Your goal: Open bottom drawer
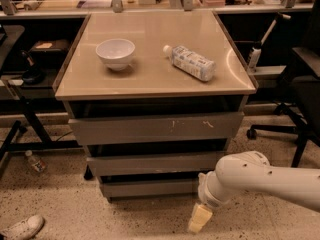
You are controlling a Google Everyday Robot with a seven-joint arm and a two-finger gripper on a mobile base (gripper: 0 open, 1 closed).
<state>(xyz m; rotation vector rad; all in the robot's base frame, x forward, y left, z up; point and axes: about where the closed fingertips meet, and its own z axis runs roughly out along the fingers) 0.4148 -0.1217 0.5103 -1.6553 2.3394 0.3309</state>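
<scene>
Pincer hangs low, just below the right end of the bottom drawer.

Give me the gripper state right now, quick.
Gripper: open or closed cannot be told. It hangs low near the floor, by the right end of the bottom drawer.

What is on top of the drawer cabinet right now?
A white bowl and a plastic bottle lying on its side sit on the tabletop. The drawers' insides below are covered. The gripper is near the floor by the right end of the bottom drawer.
</scene>
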